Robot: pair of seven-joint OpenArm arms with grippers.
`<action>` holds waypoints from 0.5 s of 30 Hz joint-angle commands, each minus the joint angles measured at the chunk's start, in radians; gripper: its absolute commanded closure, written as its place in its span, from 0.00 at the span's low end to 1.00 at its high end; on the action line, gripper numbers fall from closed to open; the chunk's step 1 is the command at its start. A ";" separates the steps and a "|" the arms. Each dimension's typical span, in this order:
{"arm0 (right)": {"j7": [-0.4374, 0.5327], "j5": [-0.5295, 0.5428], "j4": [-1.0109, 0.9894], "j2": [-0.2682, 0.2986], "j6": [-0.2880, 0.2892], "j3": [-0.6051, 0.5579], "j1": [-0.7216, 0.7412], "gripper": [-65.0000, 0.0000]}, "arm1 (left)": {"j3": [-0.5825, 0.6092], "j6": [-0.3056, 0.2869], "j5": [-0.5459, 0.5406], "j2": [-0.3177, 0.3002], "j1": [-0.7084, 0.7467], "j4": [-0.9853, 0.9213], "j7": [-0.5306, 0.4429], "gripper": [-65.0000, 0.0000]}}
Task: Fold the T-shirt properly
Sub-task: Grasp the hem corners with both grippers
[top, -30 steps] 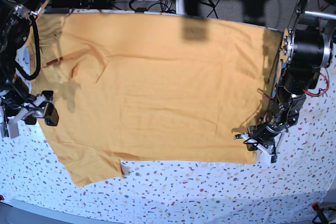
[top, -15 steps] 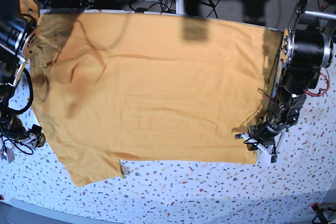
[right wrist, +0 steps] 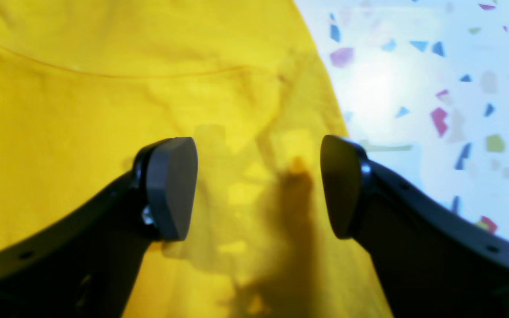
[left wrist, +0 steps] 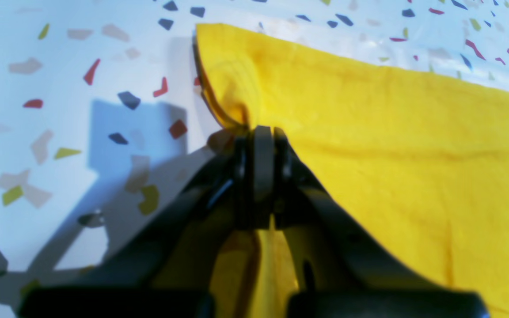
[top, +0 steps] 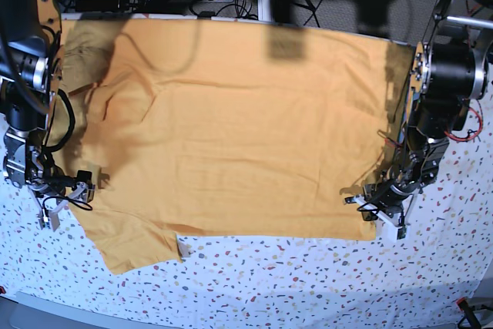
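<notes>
Speckled tabletop (top: 323, 283) beneath both claws.
Left claw (left wrist: 261, 132) pinched on the T-shirt (top: 246, 136); spread right claw (right wrist: 259, 185) has been brought inward over its edge.

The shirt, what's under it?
Beneath the shirt lies a speckled tabletop, visible only around the cloth's edges. Whatever else may be under the middle can't be seen, because the fabric covers it.
</notes>
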 commanded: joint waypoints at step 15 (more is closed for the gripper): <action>0.019 -0.037 0.017 0.004 -0.058 0.000 -0.051 0.84 | -0.001 -0.008 -0.005 -0.009 -0.037 0.014 -0.019 1.00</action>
